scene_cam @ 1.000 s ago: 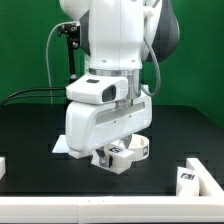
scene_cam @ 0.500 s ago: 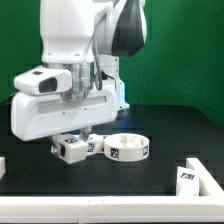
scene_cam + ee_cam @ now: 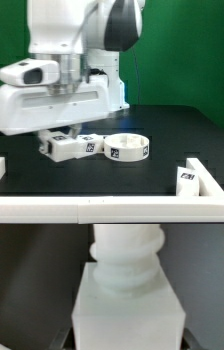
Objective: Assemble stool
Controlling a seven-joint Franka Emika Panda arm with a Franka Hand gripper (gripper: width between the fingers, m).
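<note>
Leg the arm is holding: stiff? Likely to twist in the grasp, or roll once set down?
The leg looks like chunky moulded plastic, so it is probably stiff and light. Its square, flat-sided block in the wrist view should resist twisting, though the smooth surface might slip. Laid down, the flat sides likely stop rolling.

Black table [image 3: 178, 135]; green backdrop [image 3: 190, 50]

The short chunky white plastic leg [image 3: 130, 308] was blurred and cut off in the wrist view. In the exterior view the white body of the two-finger gripper [image 3: 62, 137] was in plain sight.
</note>
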